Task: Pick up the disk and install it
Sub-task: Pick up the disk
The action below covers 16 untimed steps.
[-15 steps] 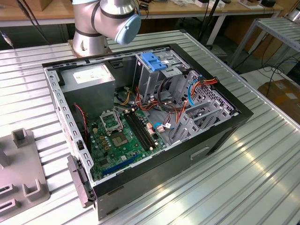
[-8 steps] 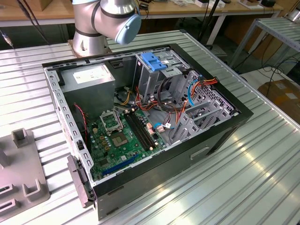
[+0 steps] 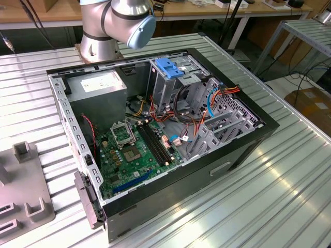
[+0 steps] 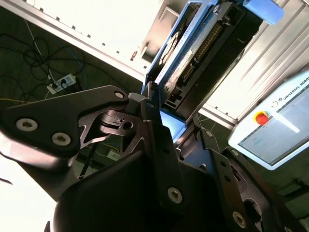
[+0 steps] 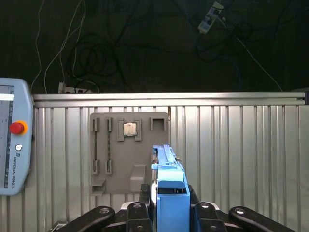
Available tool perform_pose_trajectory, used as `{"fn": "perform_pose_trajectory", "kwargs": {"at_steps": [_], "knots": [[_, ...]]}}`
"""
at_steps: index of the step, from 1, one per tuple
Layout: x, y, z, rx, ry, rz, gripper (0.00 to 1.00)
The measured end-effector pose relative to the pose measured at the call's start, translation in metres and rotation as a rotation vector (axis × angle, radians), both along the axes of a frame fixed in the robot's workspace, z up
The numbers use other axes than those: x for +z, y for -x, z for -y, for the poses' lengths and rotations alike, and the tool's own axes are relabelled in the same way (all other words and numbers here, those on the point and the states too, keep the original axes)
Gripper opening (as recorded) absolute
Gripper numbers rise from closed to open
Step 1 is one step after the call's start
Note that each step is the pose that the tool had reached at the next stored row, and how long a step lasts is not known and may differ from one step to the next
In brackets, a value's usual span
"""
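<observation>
Exterior view: an open computer case (image 3: 170, 129) lies on the ribbed table (image 3: 279, 191), my arm's base (image 3: 98, 36) behind it, a grey fixture plate (image 3: 23, 201) at the exterior view's left, a blue bracket (image 3: 168, 67) atop the drive cage
First wrist view: my gripper (image 5: 170, 205) pinches the disk (image 5: 168, 174) from both sides, edge-on in its blue frame, in the air over the table; beyond it the fixture plate holding a small chip (image 5: 129, 129), and a teach pendant (image 5: 14, 140) on the table
Second wrist view: the disk rises out of my black jaws, its blue frame clamped between them; the pendant's red button (image 4: 261, 117) shows beside it
</observation>
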State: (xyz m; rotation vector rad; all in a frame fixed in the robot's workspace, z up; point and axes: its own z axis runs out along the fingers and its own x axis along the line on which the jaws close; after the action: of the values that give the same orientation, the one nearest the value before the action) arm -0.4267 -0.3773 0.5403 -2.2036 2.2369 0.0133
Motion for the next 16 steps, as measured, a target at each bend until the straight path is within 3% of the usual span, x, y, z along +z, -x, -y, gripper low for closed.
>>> {"fn": "perform_pose_trajectory", "kwargs": {"at_steps": [16], "knots": [[0.0,-0.0204,0.0,0.0,0.0,0.0,0.37]]}}
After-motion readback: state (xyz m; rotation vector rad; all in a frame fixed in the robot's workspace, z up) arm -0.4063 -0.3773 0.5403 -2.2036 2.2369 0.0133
